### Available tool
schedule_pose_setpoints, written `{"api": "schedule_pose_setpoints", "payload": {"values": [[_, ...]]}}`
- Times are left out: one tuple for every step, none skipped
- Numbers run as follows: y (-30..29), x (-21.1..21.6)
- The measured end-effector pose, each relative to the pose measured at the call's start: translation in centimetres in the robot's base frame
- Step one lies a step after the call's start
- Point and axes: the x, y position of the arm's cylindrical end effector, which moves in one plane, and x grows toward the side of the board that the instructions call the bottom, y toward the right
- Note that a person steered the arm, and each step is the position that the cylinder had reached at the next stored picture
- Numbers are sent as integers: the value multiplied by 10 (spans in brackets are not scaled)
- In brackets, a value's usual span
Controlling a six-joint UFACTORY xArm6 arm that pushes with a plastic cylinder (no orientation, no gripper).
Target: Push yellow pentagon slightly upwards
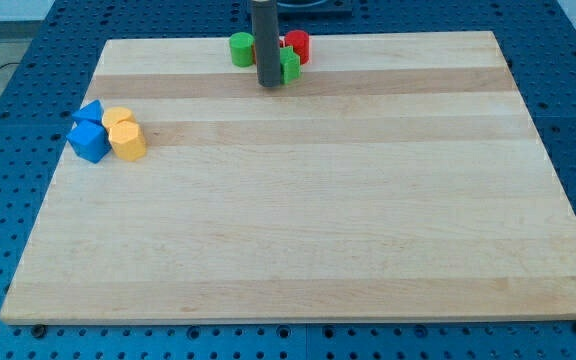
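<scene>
Your rod had no pincer; my tip [269, 84] half-hid the green block [289, 67], well apart from the yellow pentagon [127, 141] beside the board's [318, 250] left edge.

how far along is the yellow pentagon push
Nothing looks done yet. My tip sits at the view's top among the green blocks and red block, far from the yellow pentagon, which lies at the view's left against the blue blocks. Approaching it and pushing are left.
</scene>
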Motion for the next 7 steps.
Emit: {"api": "schedule_pose_setpoints", "payload": {"values": [[-1, 0], [-4, 7], [-9, 44], [-35, 23], [-98, -27], [-215, -34], [-257, -21]]}}
